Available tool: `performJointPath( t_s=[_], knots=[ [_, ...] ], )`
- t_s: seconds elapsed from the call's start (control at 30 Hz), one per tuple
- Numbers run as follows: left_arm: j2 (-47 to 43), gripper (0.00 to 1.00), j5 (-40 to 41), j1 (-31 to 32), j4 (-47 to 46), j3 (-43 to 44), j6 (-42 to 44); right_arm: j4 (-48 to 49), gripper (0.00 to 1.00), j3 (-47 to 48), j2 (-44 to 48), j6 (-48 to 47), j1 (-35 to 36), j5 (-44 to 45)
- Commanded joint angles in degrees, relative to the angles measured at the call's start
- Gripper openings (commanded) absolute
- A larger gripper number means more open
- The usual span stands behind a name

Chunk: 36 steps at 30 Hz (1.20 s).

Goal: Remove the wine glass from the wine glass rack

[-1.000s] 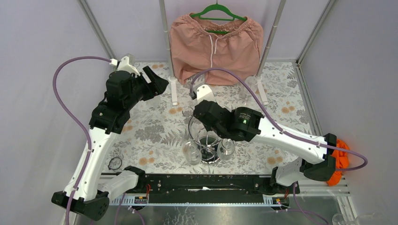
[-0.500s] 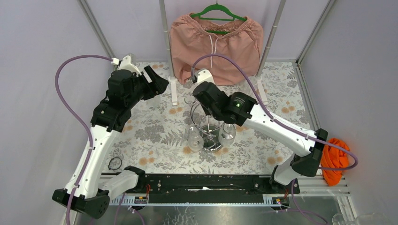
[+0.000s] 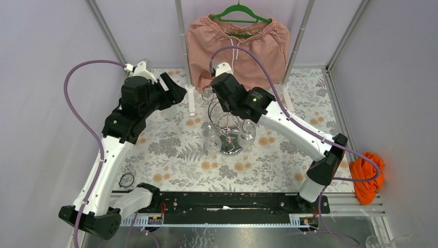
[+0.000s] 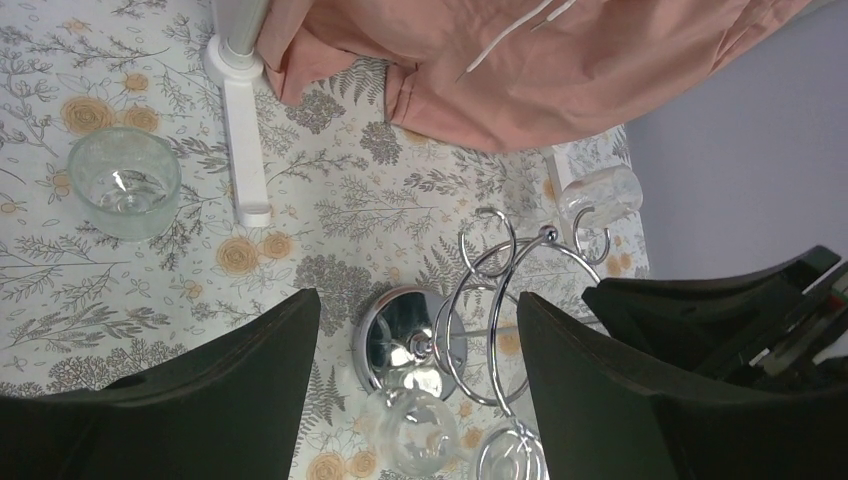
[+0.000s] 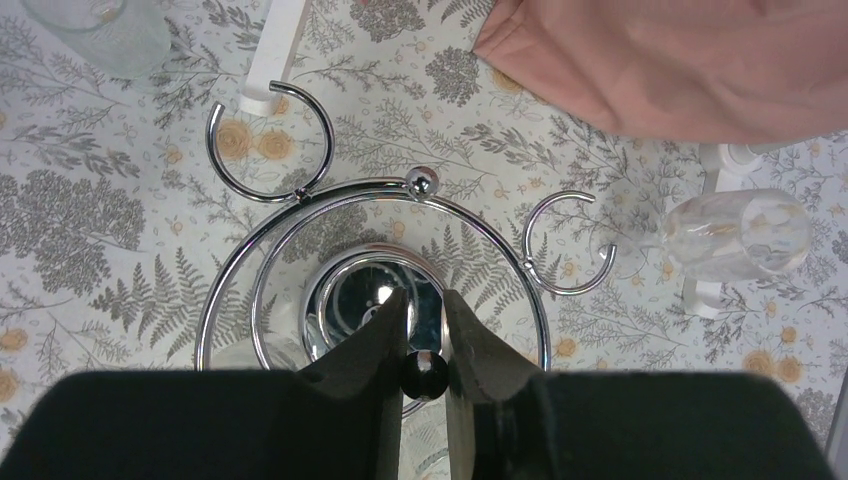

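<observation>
My right end effector point(image 5: 424, 300) pinches the wine glass rack point(image 5: 345, 285) at the top of its centre pole; my left end effector point(image 4: 418, 300) gapes wide.

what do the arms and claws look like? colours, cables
Left arm and right arm: white link shells, black joint housings. A purple cable loops off each wrist. Green LED on the right arm. Left claw and right claw: black wedge-shaped fingers.
</observation>
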<state>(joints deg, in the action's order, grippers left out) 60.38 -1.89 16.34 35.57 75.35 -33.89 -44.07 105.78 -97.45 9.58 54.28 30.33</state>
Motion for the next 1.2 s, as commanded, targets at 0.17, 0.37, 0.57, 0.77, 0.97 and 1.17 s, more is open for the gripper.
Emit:
performJointPath(
  t_s=[0.17,0.37,0.57,0.77,0.97,1.17],
  knots=[
    [0.97,0.80,0.45,-0.17,-3.07,-1.39,1.02,7.63,0.00,10.08,-2.94,-3.01,-3.66,-0.86],
    [1.07,0.80,0.43,-0.17,-3.07,-1.66,1.16,7.78,0.00,11.90,-5.17,-2.86,-5.57,-2.74],
    [1.03,0.80,0.53,-0.18,-3.06,-2.13,1.04,6.48,0.00,12.74,-6.69,-2.52,-6.62,-4.18],
    [1.05,0.80,0.32,-0.17,-3.11,-2.42,0.95,6.32,0.07,11.59,-5.98,-2.04,-6.55,-4.71],
    [1.04,0.80,0.24,-0.17,-3.18,-2.71,0.84,7.30,0.41,9.66,-3.97,-1.57,-6.50,-4.15],
    [1.22,0.80,-0.10,-0.17,-3.51,-3.06,0.63,8.79,0.50,5.99,0.27,-0.39,-6.48,-2.85]
  ],
)
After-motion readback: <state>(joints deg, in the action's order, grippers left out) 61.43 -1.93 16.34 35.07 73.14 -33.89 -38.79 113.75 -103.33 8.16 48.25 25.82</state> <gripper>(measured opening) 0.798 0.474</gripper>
